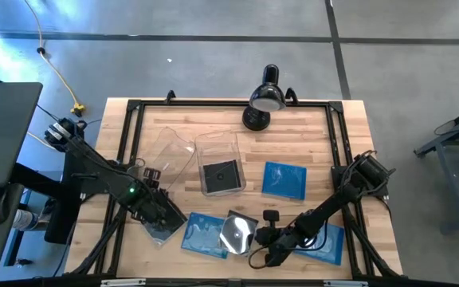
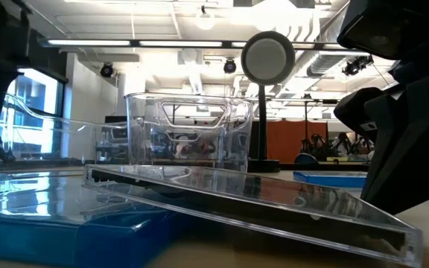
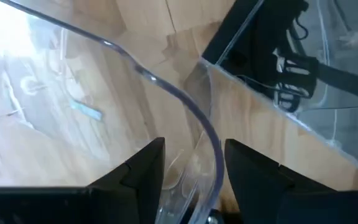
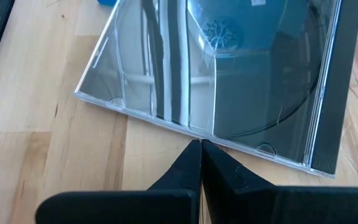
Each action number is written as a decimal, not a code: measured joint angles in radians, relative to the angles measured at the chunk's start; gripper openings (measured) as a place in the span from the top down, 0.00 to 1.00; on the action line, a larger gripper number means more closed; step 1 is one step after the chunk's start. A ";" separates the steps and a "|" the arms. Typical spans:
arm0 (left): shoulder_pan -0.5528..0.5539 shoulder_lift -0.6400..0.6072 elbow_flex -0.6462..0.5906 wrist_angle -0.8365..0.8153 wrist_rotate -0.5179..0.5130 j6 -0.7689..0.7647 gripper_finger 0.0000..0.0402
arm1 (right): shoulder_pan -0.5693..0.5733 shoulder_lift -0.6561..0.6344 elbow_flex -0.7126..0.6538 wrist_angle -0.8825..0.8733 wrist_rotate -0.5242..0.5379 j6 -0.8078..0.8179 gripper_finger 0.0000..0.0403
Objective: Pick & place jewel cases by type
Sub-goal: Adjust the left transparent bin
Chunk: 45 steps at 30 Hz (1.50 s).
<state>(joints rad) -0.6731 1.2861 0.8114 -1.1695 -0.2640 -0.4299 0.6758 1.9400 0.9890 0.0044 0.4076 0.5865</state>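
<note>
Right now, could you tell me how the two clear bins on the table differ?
The left bin lies tipped, its rim between the left gripper's open fingers; the middle bin stands upright. The middle bin holds a dark jewel case; the left bin looks empty. Both are clear plastic.

1. Bright, even light; the ceiling lights (image 2: 199, 22) in the low view glare.
2. Clear-lidded jewel case (image 1: 237, 231) mirrors that light.
3. Near blue jewel case (image 2: 65, 231) is blurred.
</note>
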 joint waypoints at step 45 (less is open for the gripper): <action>0.769 0.001 -0.020 0.352 0.131 0.418 1.00 | -0.002 0.000 0.000 0.002 0.001 0.012 1.00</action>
<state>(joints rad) 0.0962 1.2873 0.7914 -0.8180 -0.1333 -0.0119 0.6743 1.9396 0.9890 0.0061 0.4088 0.5984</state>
